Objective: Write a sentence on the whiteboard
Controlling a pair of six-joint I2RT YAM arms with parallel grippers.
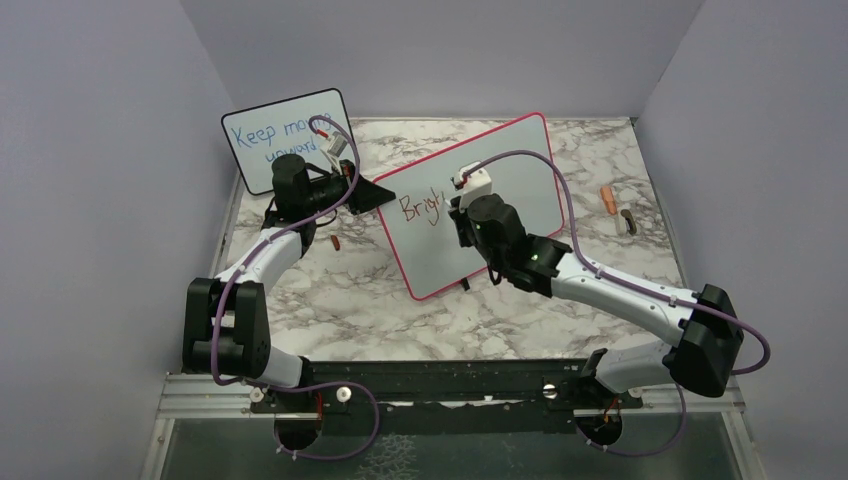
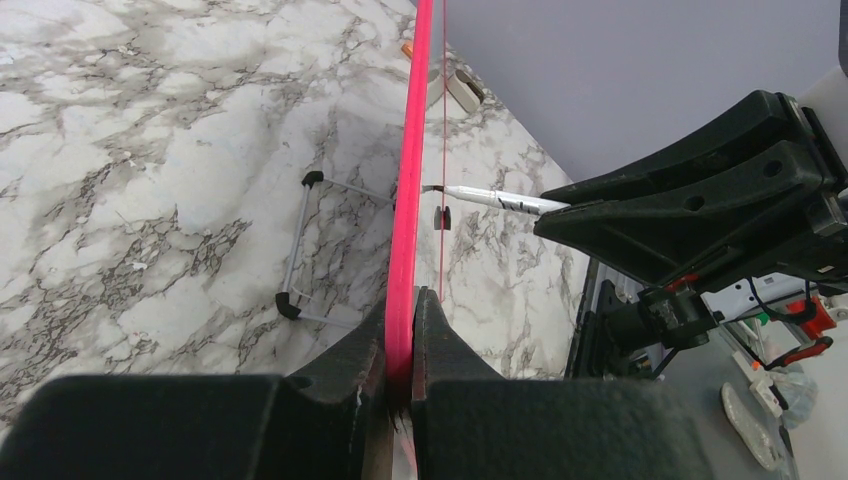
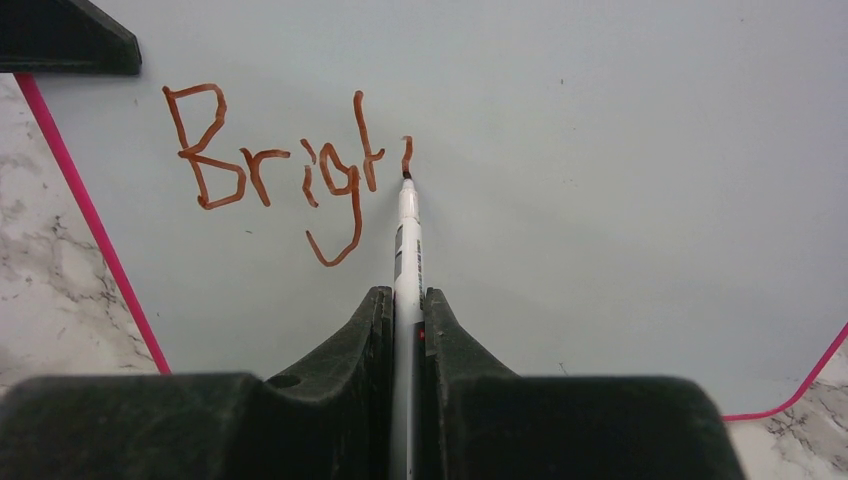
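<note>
Fingers of the right gripper pinch a white marker between them, its barrel running straight out along the gap. The marker's dark tip touches the whiteboard at the foot of a short fresh stroke. The sentence is only begun: reddish-brown letters read "Brig", followed by a tall crossed stroke and the short one at the tip (all in the board's upper left part).

The left gripper has its fingers pressed together on the whiteboard's red-pink frame, seen edge-on in the left wrist view. From above, this grip lies at the board's upper left corner. The whiteboard stands tilted near the middle of the tabletop, toward the far edge.

A thin wire stand rests on the marble behind the board. A smaller black-framed board with blue writing stands near the far left corner. An orange cap and a small grey piece lie near the right edge.
</note>
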